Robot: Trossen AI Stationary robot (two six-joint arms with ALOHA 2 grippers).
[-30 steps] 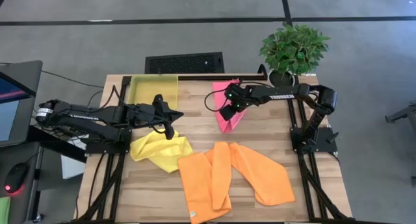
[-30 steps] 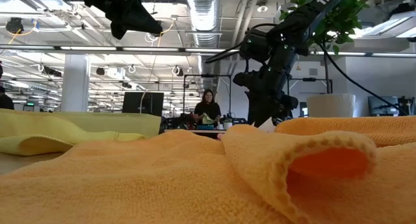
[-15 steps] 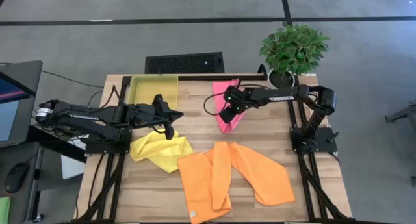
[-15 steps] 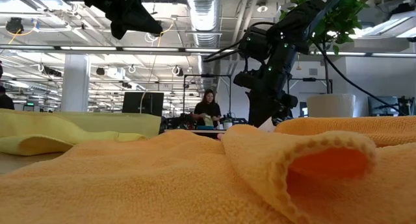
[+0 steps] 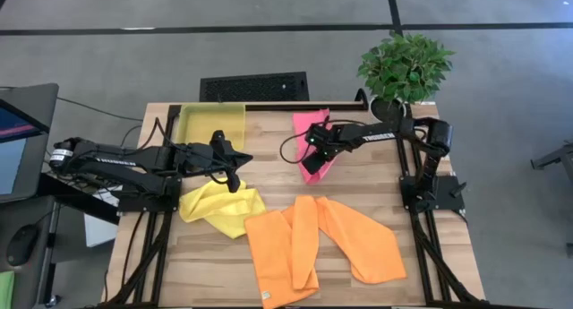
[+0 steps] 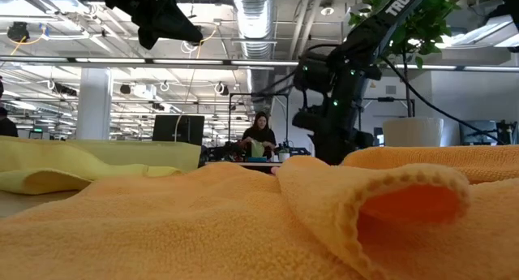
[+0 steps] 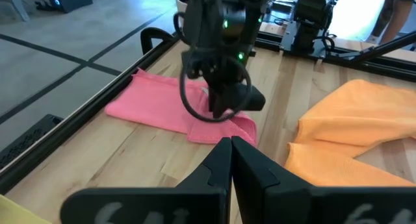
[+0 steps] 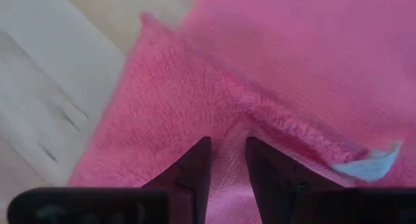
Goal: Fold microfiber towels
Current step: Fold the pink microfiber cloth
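The bright pink towel [image 5: 307,127] lies on the table at the far middle, also in the left wrist view [image 7: 156,104]. My right gripper [image 5: 312,158] points down onto its near part and is part open. The yellow towel [image 5: 219,206] lies crumpled at the left. Two orange towels [image 5: 277,246] [image 5: 363,242] lie overlapped at the near middle. My left gripper [image 5: 243,158] is shut and empty, held above the table between the bin and the yellow towel; its fingers [image 7: 231,149] point toward the pink towel. My right gripper has a raised ridge of the pink towel [image 8: 229,130] between its two part-open fingers, coming from above and pointing down. The rest of the towel lies on the table around the fingers. How many layers lie between them I cannot tell.
A translucent yellow bin [image 5: 212,125] stands at the far left of the table. A potted plant [image 5: 405,67] stands at the far right corner. Bare wood shows between the pink towel and the orange towels [image 5: 269,179]. A person sits far off in the room [image 6: 259,138].
My right arm has drawn its elbow back toward the table's right edge and the gripper now stands more upright over the pink towel. More of the pink towel's far part shows uncovered. The left arm has kept still.
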